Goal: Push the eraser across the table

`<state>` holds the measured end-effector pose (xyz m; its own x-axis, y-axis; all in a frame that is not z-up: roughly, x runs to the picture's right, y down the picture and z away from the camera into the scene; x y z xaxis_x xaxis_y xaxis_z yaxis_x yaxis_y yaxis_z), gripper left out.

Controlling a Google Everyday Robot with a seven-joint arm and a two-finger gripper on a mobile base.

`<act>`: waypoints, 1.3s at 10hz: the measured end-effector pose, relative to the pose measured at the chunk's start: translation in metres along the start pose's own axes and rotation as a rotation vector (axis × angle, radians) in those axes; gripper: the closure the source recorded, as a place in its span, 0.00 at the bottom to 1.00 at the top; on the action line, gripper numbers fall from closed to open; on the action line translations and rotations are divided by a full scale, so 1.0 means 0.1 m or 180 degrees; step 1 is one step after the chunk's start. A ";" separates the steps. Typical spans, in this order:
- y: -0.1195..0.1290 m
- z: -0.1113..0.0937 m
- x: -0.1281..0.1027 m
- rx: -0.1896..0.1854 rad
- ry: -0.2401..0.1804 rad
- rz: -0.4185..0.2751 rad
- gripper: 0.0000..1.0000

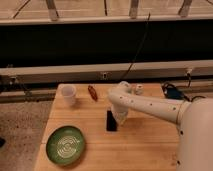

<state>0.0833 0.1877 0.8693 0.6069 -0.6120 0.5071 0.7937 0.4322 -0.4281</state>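
Camera view puts my arm (pixel 150 105) reaching in from the 3 o'clock side, bent over the middle of the table (pixel 145 150). My gripper (pixel 120 119) hangs at the end of it, pointing down at the boards, right beside the eraser (pixel 111 121). Whether it actually touches the block I cannot tell, and I cannot tell how my hand is set.

That eraser is a flat black rectangle lying near the middle of the tabletop, its long side running toward 12 o'clock, just at the 9 o'clock side of my gripper.

A green plate (pixel 65 145) with pale ring lines sits at about 8 o'clock from the eraser, near the front left corner, well apart from it. A white cup (pixel 68 94) stands upright at about 10 o'clock near the far left edge. Just to the cup's 3 o'clock side lies a reddish-brown oblong thing (pixel 92 92), tilted. Beyond my arm, at the far edge, there is a small whitish object (pixel 139 89), and a dark bundle (pixel 172 92) lies toward 2 o'clock.
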 end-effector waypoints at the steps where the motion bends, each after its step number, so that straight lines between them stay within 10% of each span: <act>1: 0.00 -0.01 0.00 0.0001 0.0001 0.0002 1.00; 13: -0.40 -0.06 -0.09 0.0141 0.0005 -0.0353 1.00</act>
<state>0.0459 0.1716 0.8775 0.5151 -0.6588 0.5483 0.8571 0.3906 -0.3360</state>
